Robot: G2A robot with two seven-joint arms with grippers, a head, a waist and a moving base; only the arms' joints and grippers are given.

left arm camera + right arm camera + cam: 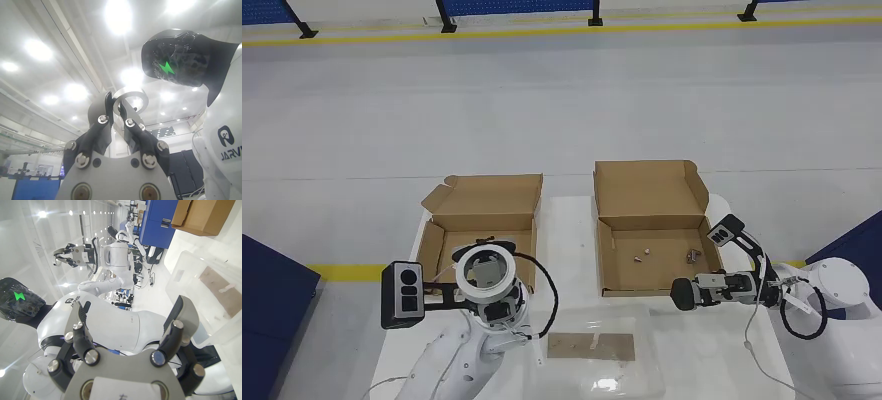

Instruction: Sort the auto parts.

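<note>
The left gripper (114,106) pinches a metal ring (132,93) by its rim, held aloft above the near edge of the left cardboard box (492,195), likely its bin; the right gripper (130,306) waits spread beside the right cardboard box (652,195), near the clear bin (181,262).

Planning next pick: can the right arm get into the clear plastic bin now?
Likely yes: right gripper is open and empty beside the lidless clear plastic bin; left gripper holds a silver metal ring clear of it.
</note>
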